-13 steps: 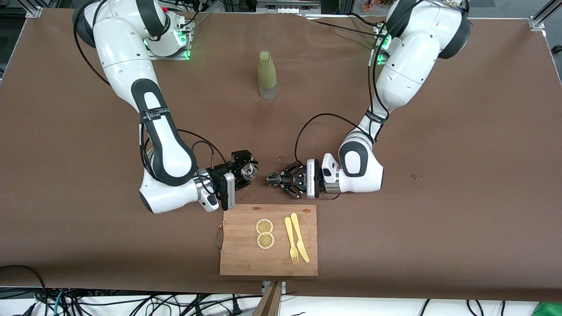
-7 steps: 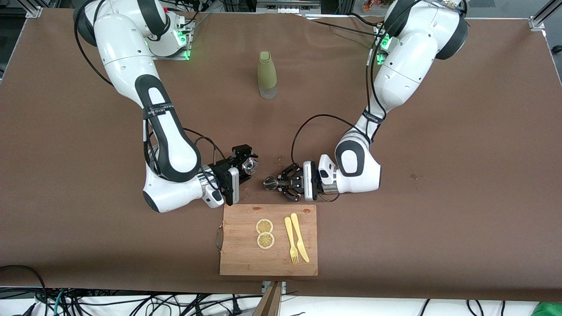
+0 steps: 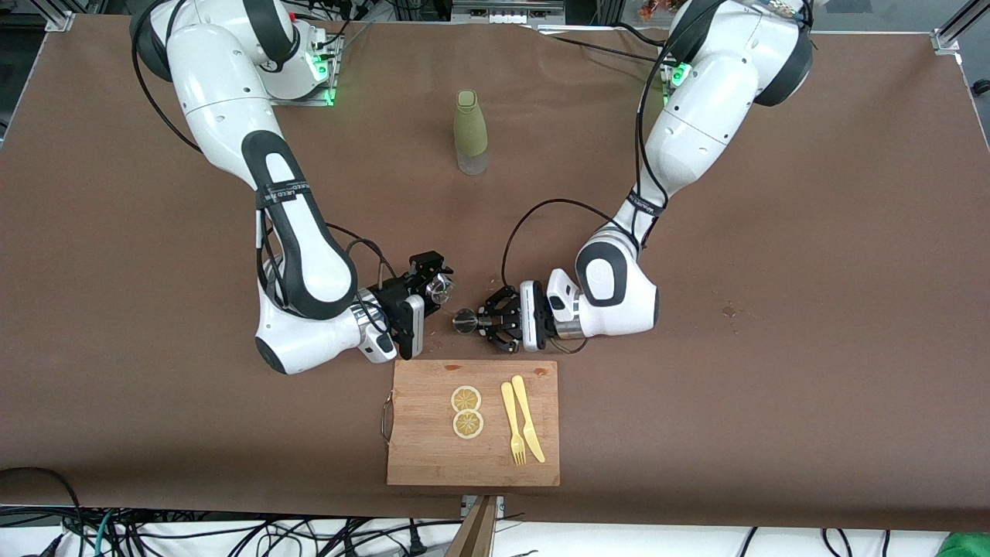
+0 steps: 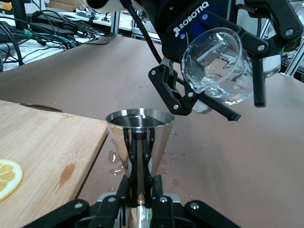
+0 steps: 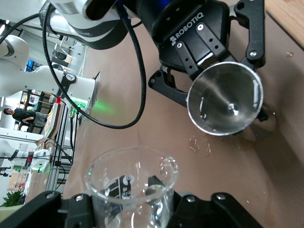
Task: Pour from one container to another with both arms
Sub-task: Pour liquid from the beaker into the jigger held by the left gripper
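Claws are meeting above the desk (image 3: 696,387) near the cutting board (image 3: 473,456): left claw (image 3: 473,319) gripping the steel jigger (image 3: 464,319), right claw (image 3: 433,288) clenching the tilted glass cup (image 3: 441,288), likely needing closer alignment before pouring.

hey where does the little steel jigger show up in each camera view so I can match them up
Front view: the steel jigger is held in the left gripper, just above the cutting board.
Left wrist view: the jigger stands upright at centre, close to the lens.
Right wrist view: the jigger shows mouth-on, toward the upper right.
Shared landmark: the clear glass cup, held in the right gripper and tilted toward the jigger.
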Robot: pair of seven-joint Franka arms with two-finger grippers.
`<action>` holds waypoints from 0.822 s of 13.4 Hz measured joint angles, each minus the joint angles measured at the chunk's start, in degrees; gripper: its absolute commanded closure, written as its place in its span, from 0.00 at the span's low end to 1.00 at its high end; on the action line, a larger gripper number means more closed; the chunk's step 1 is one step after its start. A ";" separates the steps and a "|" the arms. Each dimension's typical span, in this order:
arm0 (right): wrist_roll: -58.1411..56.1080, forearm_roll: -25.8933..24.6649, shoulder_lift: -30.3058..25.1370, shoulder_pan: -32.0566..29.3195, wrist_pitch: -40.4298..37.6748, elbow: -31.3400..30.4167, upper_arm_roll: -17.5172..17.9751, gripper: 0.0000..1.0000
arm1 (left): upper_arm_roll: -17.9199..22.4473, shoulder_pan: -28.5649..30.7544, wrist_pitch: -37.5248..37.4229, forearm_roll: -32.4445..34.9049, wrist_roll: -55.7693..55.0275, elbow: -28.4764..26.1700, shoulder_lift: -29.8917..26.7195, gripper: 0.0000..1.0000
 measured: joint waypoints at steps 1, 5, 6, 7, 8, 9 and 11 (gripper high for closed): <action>0.46 -0.34 -0.08 0.00 -0.03 0.04 -0.01 0.74 | 0.00 -0.27 0.18 0.00 0.00 0.01 0.03 1.00; 2.65 -0.70 -0.19 -0.02 -0.09 0.07 -0.27 0.74 | 0.00 -0.77 0.43 0.00 0.09 0.12 0.13 1.00; 3.26 -0.98 -0.20 -0.02 -0.09 0.07 -0.28 0.74 | 0.03 -0.83 0.44 0.00 0.18 0.20 0.13 1.00; 3.98 -1.27 -0.20 -0.02 -0.10 0.07 -0.28 0.74 | 0.04 -0.97 0.44 0.00 0.27 0.29 0.12 1.00; 4.90 -1.56 -0.20 -0.02 -0.10 0.07 -0.28 0.74 | 0.07 -1.20 0.45 0.00 0.34 0.35 0.13 1.00; 5.63 -1.95 -0.20 -0.01 -0.12 0.07 -0.28 0.74 | 0.08 -1.51 0.45 0.00 0.38 0.38 0.13 1.00; 6.20 -2.48 -0.20 -0.01 -0.16 0.07 -0.28 0.74 | 0.11 -2.24 0.51 0.00 0.41 0.39 0.13 1.00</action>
